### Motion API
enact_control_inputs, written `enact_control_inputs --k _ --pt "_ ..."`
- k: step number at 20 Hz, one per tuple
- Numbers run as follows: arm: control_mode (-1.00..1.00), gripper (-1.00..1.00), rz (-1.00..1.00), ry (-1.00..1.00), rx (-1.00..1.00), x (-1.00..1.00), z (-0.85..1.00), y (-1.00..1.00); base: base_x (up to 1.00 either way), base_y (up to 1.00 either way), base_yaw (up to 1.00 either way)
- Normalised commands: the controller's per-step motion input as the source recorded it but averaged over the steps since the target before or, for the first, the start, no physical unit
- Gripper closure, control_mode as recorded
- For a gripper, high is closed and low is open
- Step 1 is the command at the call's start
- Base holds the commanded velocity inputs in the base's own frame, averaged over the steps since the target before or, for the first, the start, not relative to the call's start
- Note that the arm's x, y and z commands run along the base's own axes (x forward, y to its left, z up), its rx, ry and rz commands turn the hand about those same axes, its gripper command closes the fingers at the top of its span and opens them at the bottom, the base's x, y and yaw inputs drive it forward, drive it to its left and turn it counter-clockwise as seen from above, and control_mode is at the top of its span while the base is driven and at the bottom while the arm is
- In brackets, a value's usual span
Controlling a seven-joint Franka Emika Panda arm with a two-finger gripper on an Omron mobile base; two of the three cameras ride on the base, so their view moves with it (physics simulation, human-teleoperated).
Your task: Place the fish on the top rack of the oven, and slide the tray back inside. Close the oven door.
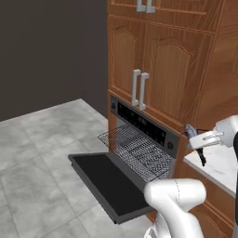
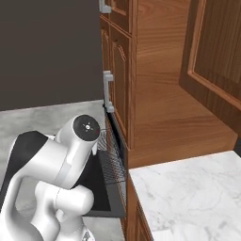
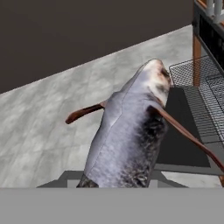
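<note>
Tool [image 1: 197, 148] pinching fish [image 3: 131, 140], held above near edge of white marble desk [image 1: 216, 167], right of oven [image 1: 144, 128]. Fish hangs from tool, clear of desk. Oven door [image 1: 109, 183] dropped open, flat, black face up. Top rack [image 1: 137, 151] pulled out over door, bare. Wooden cabinet doors [image 1: 153, 69] with steel handles above oven. Grey tiled floor [image 1: 37, 153] left.

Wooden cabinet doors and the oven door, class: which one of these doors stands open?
The oven door, the flat black panel folded down level below the pulled-out top rack. The wooden cabinet doors above stay shut.
</note>
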Motion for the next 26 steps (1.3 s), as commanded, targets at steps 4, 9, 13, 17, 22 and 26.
enact_control_inputs --k 4,9,13,17,22,26 --pt "1.00 1.00 0.00 0.00 0.00 0.00 0.00 0.00 0.12 0.28 -0.21" --pt "-1.00 1.00 -0.07 -0.01 0.00 0.11 -0.01 0.23 0.07 0.14 -0.07" --pt "-1.00 1.00 -0.06 -0.01 0.00 0.10 0.00 0.28 0.00 0.00 0.00" --pt "-1.00 1.00 -0.05 0.00 0.00 0.07 0.00 0.34 0.00 0.00 0.00" --pt "-1.00 1.00 -0.03 0.00 -0.04 0.02 0.00 0.51 0.00 0.00 0.00" --pt "-1.00 1.00 0.00 0.00 -0.11 0.01 0.00 0.41 0.00 0.00 0.00"
